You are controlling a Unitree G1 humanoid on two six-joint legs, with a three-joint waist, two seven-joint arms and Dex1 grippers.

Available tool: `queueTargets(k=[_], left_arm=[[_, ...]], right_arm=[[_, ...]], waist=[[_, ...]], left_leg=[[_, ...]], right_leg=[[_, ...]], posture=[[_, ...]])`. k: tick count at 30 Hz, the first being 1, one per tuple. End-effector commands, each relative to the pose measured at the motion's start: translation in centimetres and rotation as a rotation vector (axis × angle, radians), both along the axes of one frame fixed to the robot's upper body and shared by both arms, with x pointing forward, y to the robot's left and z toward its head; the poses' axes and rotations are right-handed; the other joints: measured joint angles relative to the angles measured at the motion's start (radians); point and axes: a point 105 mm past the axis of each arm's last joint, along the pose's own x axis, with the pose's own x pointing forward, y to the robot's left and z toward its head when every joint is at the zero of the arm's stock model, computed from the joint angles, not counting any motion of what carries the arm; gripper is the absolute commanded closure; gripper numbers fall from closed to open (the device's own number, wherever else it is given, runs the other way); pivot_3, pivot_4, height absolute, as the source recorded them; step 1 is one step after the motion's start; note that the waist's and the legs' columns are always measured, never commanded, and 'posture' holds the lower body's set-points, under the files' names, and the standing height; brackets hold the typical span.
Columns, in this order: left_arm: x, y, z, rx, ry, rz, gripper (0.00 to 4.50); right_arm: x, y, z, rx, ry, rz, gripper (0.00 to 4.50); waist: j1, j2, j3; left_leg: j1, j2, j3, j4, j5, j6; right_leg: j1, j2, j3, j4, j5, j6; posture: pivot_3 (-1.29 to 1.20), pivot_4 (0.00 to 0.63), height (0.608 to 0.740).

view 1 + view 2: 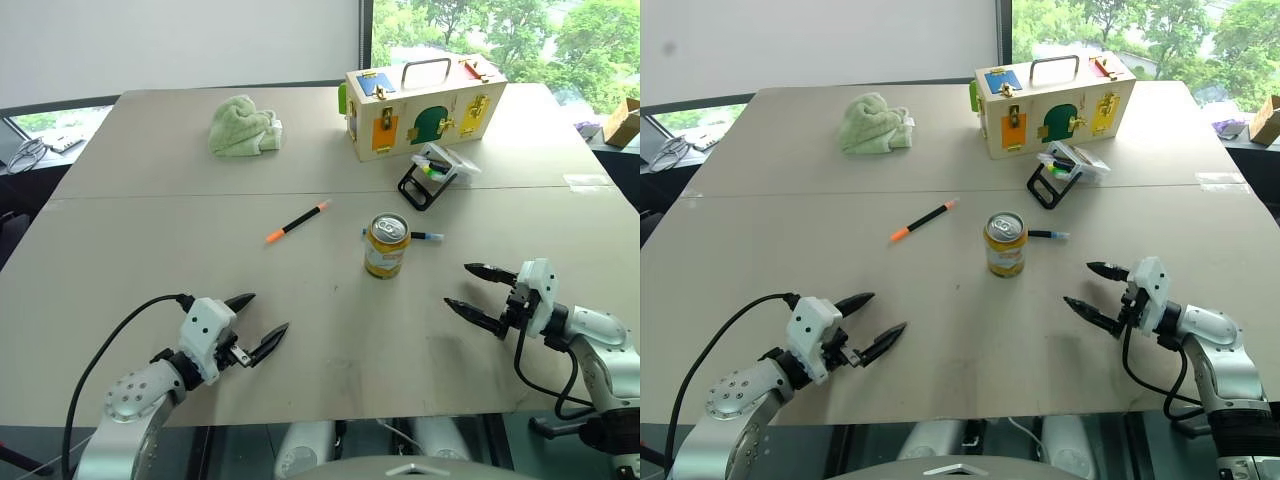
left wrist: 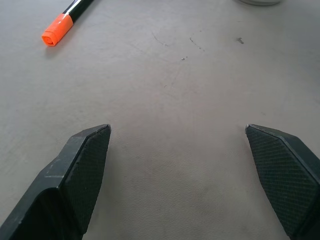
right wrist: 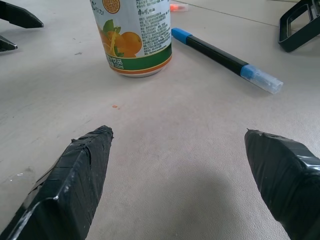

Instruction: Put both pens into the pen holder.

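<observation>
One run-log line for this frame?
left end effector: open, empty | right end effector: open, empty | orange-ended pen: on table | blue-capped pen: behind can | pen holder: no pens added

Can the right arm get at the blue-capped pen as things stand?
Probably yes: the right gripper is open with bare table ahead, and the blue-capped pen lies flat beside the can, its pale-tipped end clear of it.

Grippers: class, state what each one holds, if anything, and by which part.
Nothing is held. The left gripper and right gripper are open over the table; both pens lie loose.
</observation>
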Motion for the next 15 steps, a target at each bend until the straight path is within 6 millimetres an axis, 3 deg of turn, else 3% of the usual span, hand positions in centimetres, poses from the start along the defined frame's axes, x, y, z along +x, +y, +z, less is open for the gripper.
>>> queueTargets(k=[1,15], left_arm=[[0.07,-0.49,0.59,-0.014,-0.027,-0.017,0.02],[0.44,-0.96,0.71,-0.031,-0.038,-0.024,0.02]], right_arm=[[0.22,-0.3,1.15,0.003,-0.044,0.008,0.0],[0.59,-0.39,1.08,-0.001,-0.037,-0.015,0.0]], waist=[[0.0,0.0,0.0],[0.0,0.0,0.0]], left_leg=[[0.0,0.0,0.0,0.0,0.0,0.0],[0.0,0.0,0.0,0.0,0.0,0.0]], right_leg=[[0.0,0.0,0.0,0.0,0.0,0.0],[0.0,0.0,0.0,0.0,0.0,0.0]], posture=[[0.0,0.15,0.74],[0.0,0.15,0.74]])
